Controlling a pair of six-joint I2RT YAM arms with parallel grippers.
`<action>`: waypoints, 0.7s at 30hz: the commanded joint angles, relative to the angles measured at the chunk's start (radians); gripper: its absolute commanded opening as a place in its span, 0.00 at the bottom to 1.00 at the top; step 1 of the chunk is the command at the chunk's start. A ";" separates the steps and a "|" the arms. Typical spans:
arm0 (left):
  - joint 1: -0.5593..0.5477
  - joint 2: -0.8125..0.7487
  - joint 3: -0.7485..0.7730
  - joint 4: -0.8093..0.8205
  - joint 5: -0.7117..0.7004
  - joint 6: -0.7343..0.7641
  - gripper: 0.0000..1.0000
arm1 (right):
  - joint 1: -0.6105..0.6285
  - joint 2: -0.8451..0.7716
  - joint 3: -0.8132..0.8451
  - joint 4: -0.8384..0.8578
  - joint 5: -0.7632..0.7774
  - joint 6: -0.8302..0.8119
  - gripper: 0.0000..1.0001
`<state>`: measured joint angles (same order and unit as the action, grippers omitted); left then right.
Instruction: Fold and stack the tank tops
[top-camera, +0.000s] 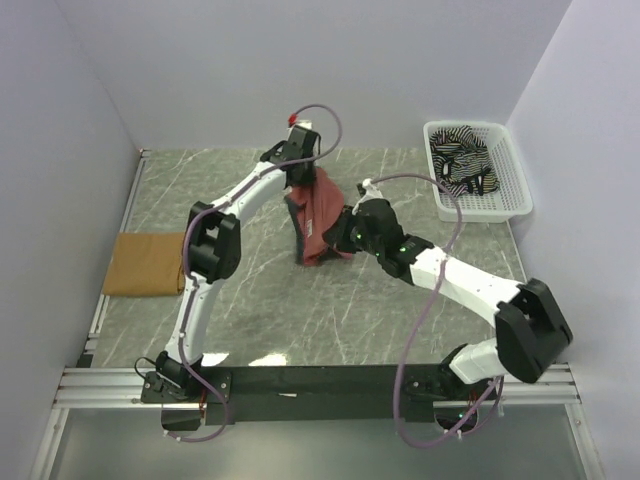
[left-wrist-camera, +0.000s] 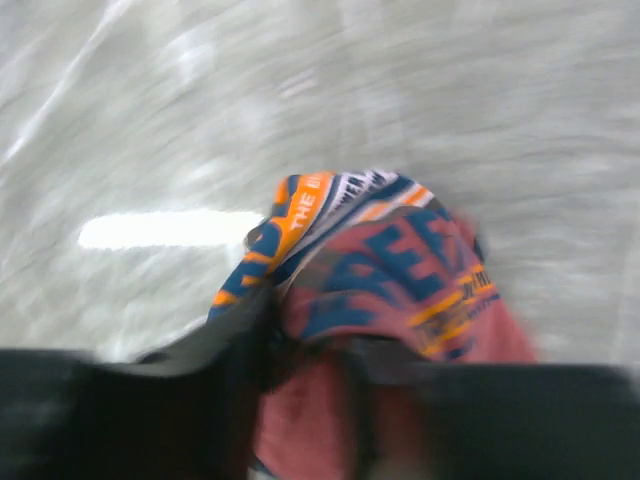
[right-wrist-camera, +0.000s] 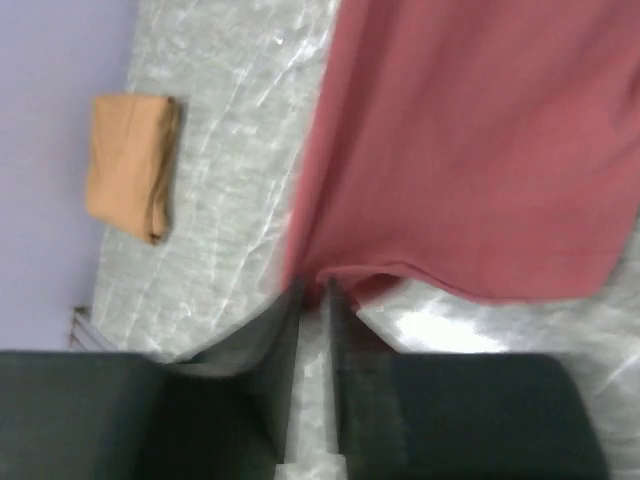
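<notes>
The brick-red tank top (top-camera: 318, 215) hangs bunched over the middle of the table, between both arms. My left gripper (top-camera: 303, 180) is opening at its upper edge; in the left wrist view the red cloth with blue and orange lettering (left-wrist-camera: 400, 270) fills the gap at my left gripper (left-wrist-camera: 310, 370). My right gripper (top-camera: 338, 235) is opening at the lower edge, and the right wrist view shows my right gripper (right-wrist-camera: 315, 295) just short of the hem of the red top (right-wrist-camera: 480, 150). The mustard-tan top (top-camera: 145, 262) (right-wrist-camera: 128, 165) lies folded at the table's left edge. The striped top (top-camera: 462, 160) sits in the basket.
A white mesh basket (top-camera: 515, 175) stands at the back right corner. Grey walls close in the table on the left, back and right. A metal rail (top-camera: 320, 378) carrying both arm bases runs along the near edge.
</notes>
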<state>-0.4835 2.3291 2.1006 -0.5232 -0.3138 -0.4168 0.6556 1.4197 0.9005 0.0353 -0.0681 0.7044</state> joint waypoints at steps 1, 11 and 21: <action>0.006 0.024 0.170 0.083 0.134 0.095 0.47 | -0.004 -0.039 -0.026 -0.119 0.066 0.012 0.29; 0.023 -0.463 -0.338 0.089 -0.047 -0.152 0.62 | -0.105 0.063 0.060 -0.204 0.223 -0.052 0.51; 0.029 -0.545 -0.735 0.183 0.270 -0.261 0.50 | -0.137 0.266 0.183 -0.175 0.220 -0.106 0.53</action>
<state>-0.4484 1.7355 1.4288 -0.3595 -0.1894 -0.6338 0.5339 1.6665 1.0286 -0.1471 0.0967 0.6281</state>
